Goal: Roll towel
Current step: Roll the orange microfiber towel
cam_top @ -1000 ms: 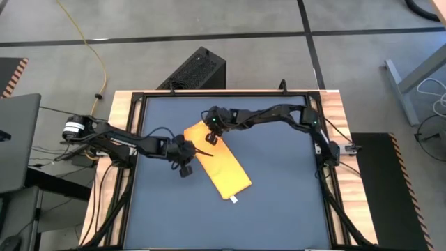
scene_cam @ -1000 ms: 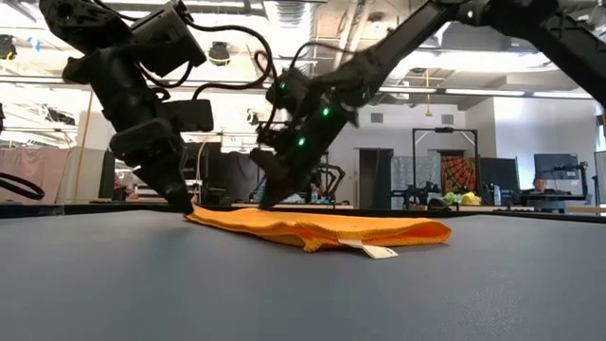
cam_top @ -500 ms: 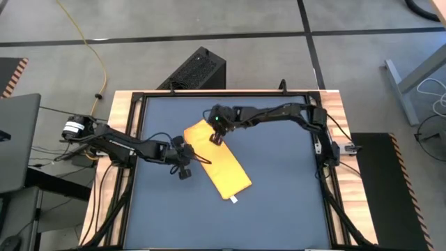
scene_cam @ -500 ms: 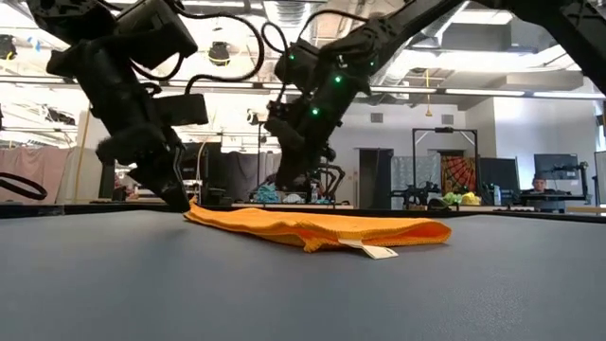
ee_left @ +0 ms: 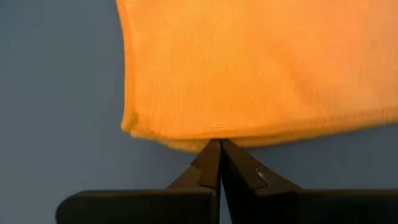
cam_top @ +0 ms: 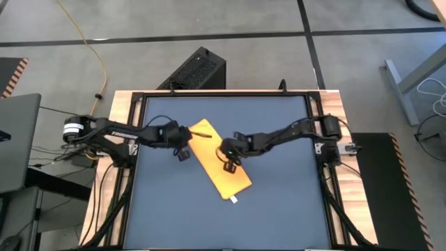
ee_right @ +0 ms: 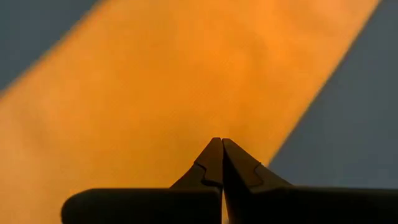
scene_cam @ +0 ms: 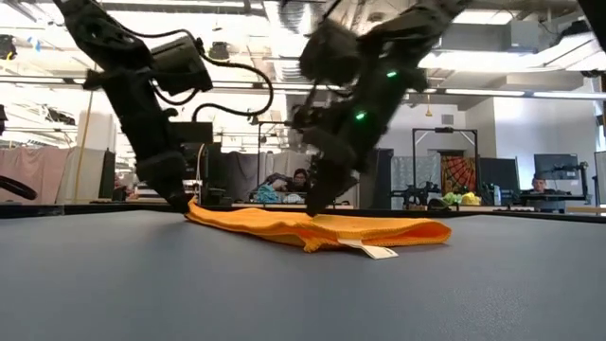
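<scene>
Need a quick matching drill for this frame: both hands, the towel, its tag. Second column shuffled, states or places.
Things:
1. left hand
2. right hand
3. towel
4. tag

States or places:
A. folded into a long strip, flat on the table
B. shut, tip at the towel's far end edge
C. white, poking out at the towel's near end
D. shut, over the towel's middle

Pairs: 1-B, 2-D, 3-A, 4-C
</scene>
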